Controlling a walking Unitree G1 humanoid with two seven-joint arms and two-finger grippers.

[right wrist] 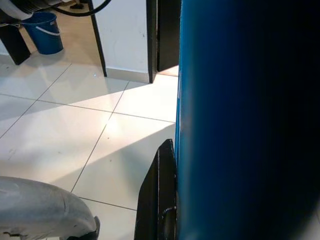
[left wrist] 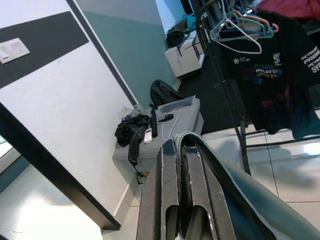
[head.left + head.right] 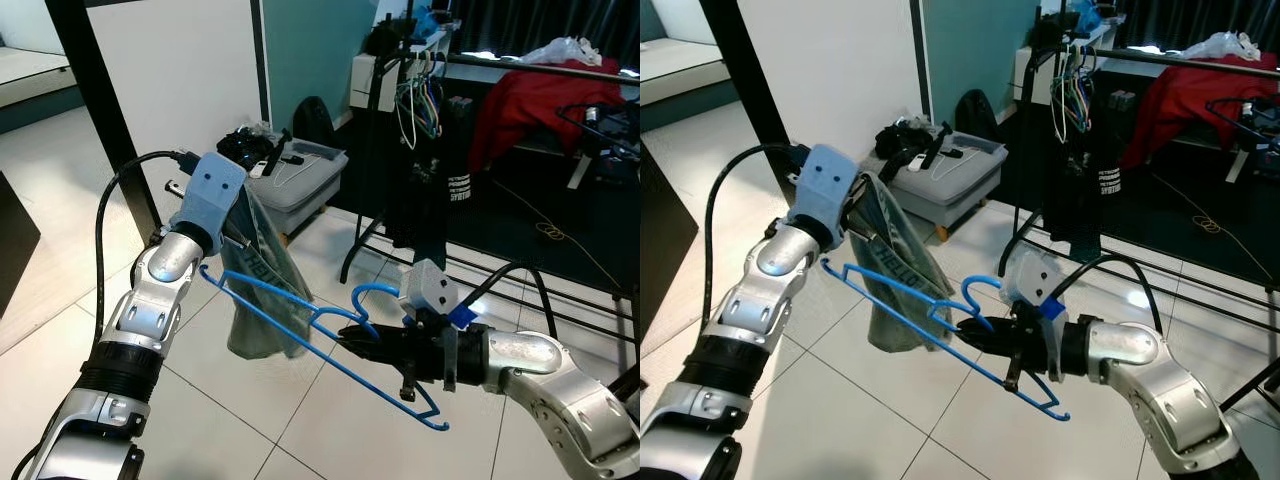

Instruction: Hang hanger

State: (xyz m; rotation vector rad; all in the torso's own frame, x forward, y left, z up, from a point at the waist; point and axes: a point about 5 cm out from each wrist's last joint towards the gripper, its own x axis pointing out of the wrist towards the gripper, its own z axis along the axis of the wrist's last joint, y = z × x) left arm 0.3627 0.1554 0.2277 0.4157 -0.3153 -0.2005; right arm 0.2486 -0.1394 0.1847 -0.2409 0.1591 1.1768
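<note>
A blue wire hanger (image 3: 372,290) hangs tilted in the air in front of me, its hook pointing up. My right gripper (image 3: 352,338) is shut on it just below the hook, and in the right wrist view the hanger (image 1: 240,120) is a close blue blur beside one black finger (image 1: 160,200). A grey-green garment (image 3: 262,300) hangs behind the hanger's left arm. My left gripper (image 2: 176,147) is shut on the garment's (image 2: 235,195) top edge, above the hanger's left end. A black clothes rack (image 3: 415,90) with several hangers stands behind.
A black T-shirt (image 3: 425,190) hangs on the rack, and a red garment (image 3: 540,105) lies over a rail at the right. A grey storage box (image 3: 300,185) with dark items sits on the floor by the white wall. A black post (image 3: 100,110) stands at the left.
</note>
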